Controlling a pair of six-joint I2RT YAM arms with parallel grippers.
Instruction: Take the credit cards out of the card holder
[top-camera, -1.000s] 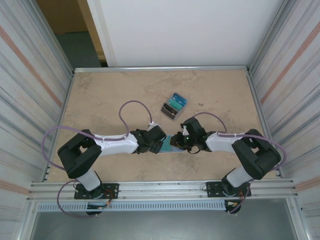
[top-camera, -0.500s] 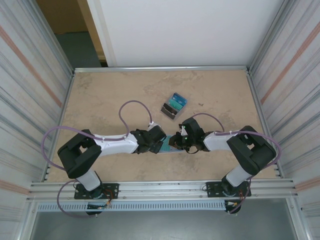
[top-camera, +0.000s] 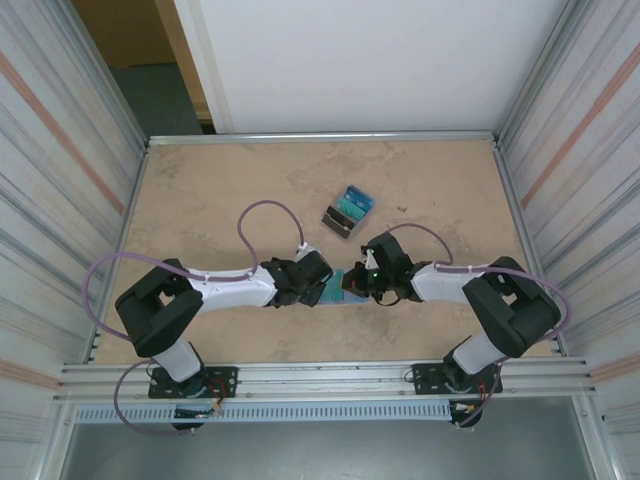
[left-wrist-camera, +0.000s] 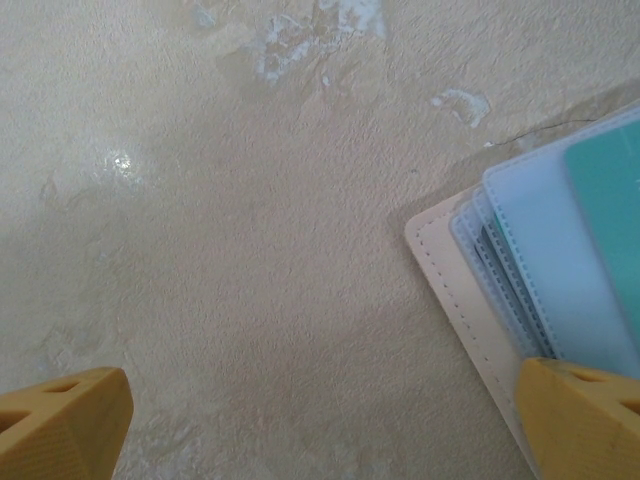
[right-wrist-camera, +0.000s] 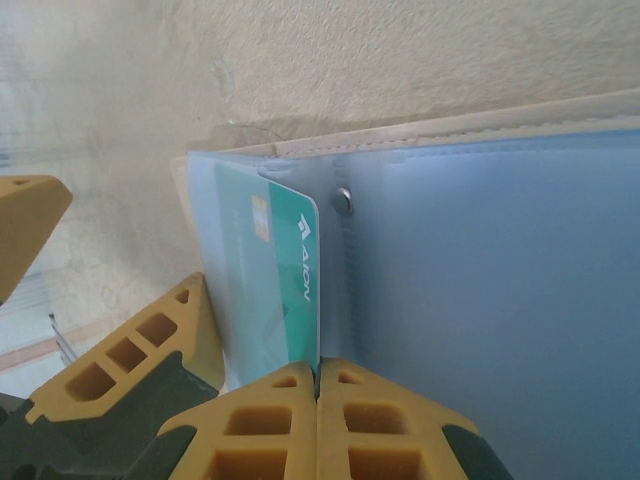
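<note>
Clamps the right pincer (right-wrist-camera: 318, 385) on the near edge of a teal credit card (right-wrist-camera: 275, 280), half inside the open card holder (right-wrist-camera: 480, 320) just ahead of it, with the left pincer (left-wrist-camera: 322, 418) spread wide over the holder's corner; probably needs next a straight backward pull.

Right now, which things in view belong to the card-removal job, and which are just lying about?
Job: open card holder; teal card, pinched by the right gripper; card pile; open left gripper.
Just there: table; purple cables.
</note>
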